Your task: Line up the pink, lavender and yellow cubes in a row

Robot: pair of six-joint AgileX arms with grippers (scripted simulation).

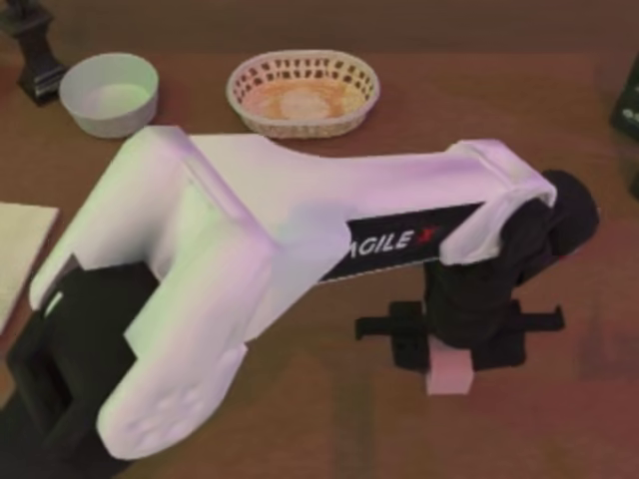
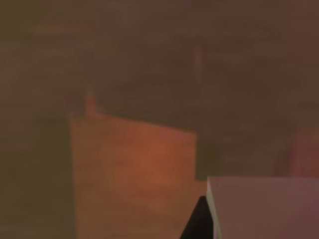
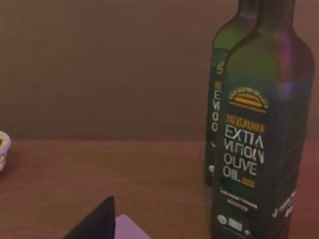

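Visible are one small pale pink matte cube (image 1: 449,375), one round white bowl (image 1: 109,93), one oval woven wicker basket (image 1: 303,92), and two dark green olive oil bottles (image 3: 261,129).

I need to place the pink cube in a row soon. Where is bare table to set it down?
Bare table lies along the near edge, left of the pink cube under the left gripper. More lies on the right side. The far edge is crowded by the white bowl and wicker basket.
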